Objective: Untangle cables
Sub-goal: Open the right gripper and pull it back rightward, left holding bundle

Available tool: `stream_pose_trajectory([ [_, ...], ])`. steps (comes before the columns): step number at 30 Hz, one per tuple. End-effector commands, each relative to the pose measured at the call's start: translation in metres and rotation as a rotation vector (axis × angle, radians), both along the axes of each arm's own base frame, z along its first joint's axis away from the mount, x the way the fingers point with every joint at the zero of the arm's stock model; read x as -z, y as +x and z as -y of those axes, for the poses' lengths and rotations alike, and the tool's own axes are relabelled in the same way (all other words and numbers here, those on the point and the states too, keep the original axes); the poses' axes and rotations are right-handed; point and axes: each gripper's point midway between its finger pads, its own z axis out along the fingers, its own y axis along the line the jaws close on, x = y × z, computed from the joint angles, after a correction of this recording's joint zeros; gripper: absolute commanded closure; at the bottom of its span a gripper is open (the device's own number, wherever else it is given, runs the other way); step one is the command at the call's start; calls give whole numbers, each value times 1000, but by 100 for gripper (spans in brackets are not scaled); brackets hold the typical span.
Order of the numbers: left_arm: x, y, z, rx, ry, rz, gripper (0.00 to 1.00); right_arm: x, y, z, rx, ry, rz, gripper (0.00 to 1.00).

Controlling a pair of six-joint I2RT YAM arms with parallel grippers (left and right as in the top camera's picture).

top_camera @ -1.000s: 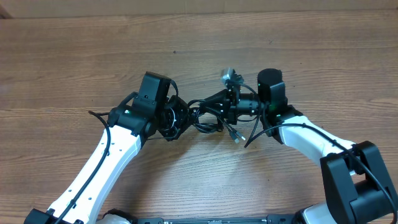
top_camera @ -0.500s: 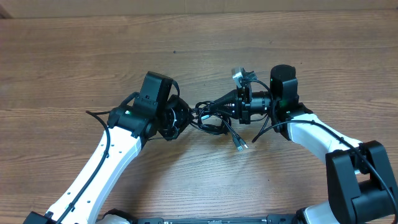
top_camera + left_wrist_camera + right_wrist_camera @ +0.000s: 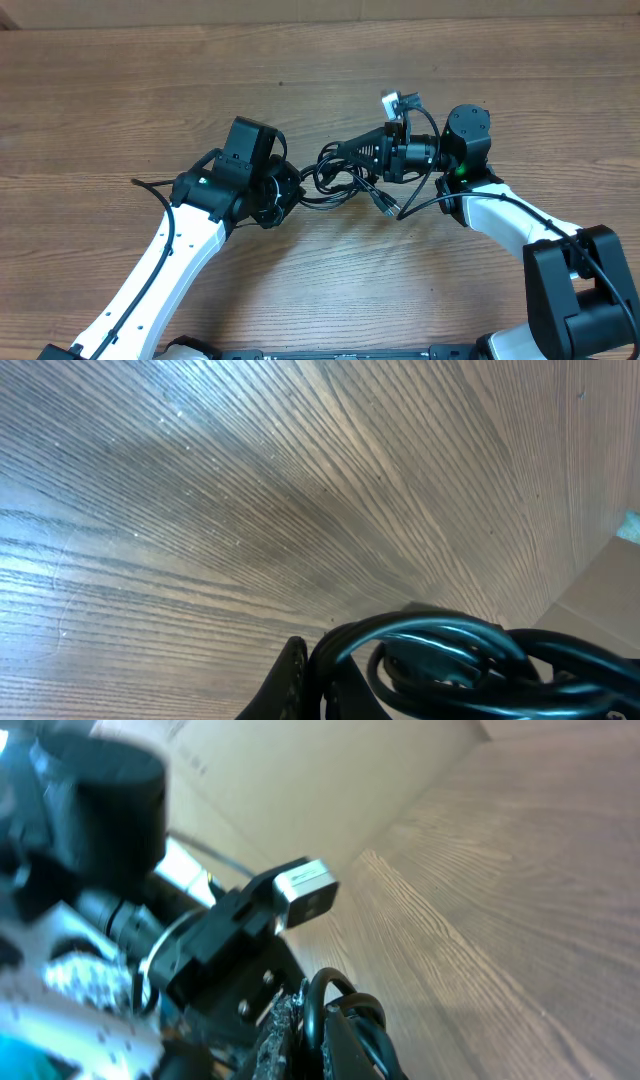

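Observation:
The cables [image 3: 345, 185] are a small tangle of thin black loops, held between the two arms above the wooden table [image 3: 320, 70]. One plug end [image 3: 387, 206] hangs loose below the right arm. My left gripper [image 3: 296, 192] is shut on the tangle's left side; in the left wrist view glossy cable loops [image 3: 450, 650] bulge out past my left gripper [image 3: 322, 685], and one strand is pinched between the dark fingers [image 3: 292, 675]. My right gripper [image 3: 335, 155] is shut on the tangle's upper right; a cable loop [image 3: 330, 988] rises out of my right gripper [image 3: 315, 1035].
The right wrist view looks straight at the left arm's wrist and its small grey camera [image 3: 305, 890], close by. Each arm's own thick black cable [image 3: 420, 195] trails beside it. Bare wood lies all round, with a pale wall [image 3: 330, 780] at the table's far edge.
My right gripper has drawn right and slightly back with its strand, pulling the tangle longer between the arms. The loose plug end moved up. The left arm barely moved.

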Motion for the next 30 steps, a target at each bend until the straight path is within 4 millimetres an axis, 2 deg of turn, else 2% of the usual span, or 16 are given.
stream_pose_trajectory([
  [1,23,0,-36,-85,171,-26,96,-20,30,17,162,61,-145,96],
  [5,24,-3,-34,-60,180,-25,96,-19,40,20,221,86,-238,96],
  [8,24,-4,-33,-22,191,-15,96,-11,46,22,260,78,-292,96],
  [15,23,-8,-25,150,201,32,96,37,54,31,377,-18,-508,96],
  [24,22,-10,-20,394,249,126,96,83,51,44,464,-185,-542,86],
  [30,22,-10,-21,542,295,192,96,99,39,45,434,-261,-535,78],
])
